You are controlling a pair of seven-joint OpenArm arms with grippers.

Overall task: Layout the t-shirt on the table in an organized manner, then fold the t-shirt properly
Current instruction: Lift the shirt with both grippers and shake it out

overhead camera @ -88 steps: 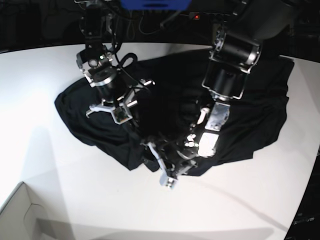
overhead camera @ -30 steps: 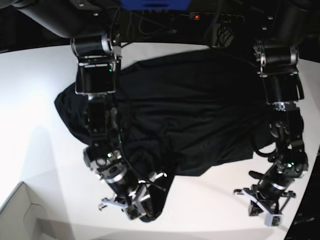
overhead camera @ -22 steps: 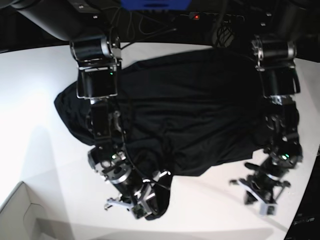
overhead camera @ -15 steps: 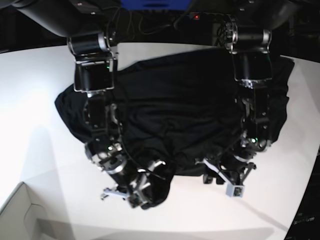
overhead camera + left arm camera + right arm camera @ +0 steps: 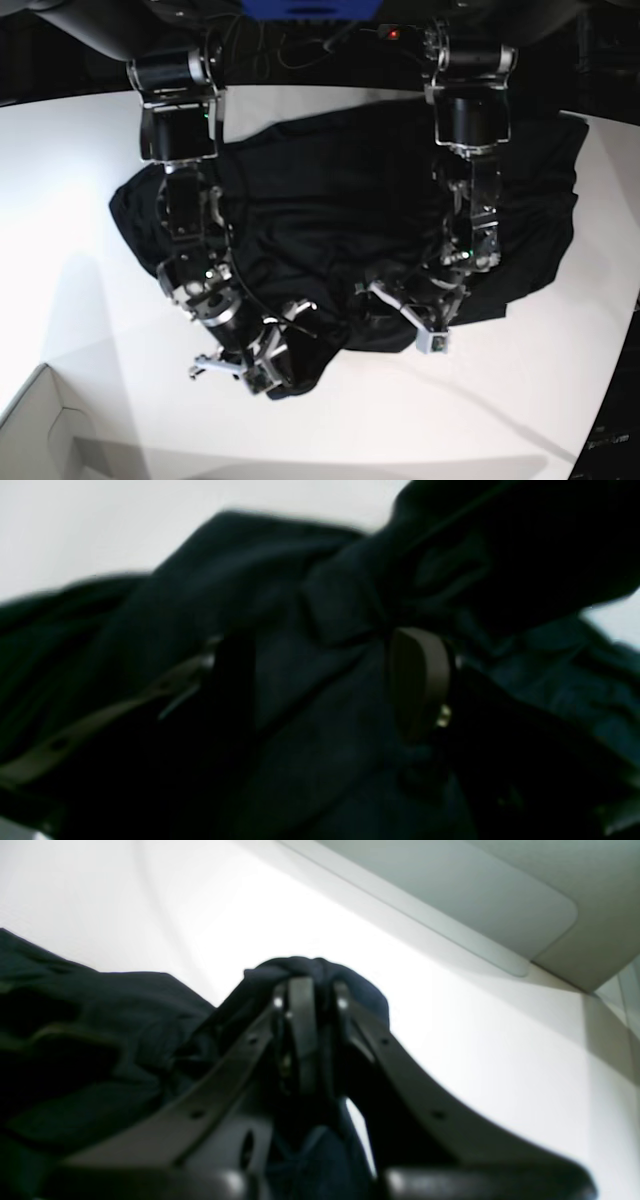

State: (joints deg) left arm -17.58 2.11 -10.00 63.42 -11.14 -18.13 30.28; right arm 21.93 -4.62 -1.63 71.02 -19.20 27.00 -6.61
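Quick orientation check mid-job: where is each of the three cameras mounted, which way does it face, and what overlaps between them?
Base: high, looking down on the table, the t-shirt and both arms.
Left wrist: on the arm at base-view right, looking past the open left gripper onto blurred black cloth.
Right wrist: on the other arm, looking along the right gripper, which pinches a fold of the shirt above the table.
Shared: all three show the t-shirt and the white tabletop.

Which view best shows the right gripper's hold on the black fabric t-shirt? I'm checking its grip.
The right wrist view: the right gripper pinches a t-shirt fold. Base shows it small; the left wrist view misses it.
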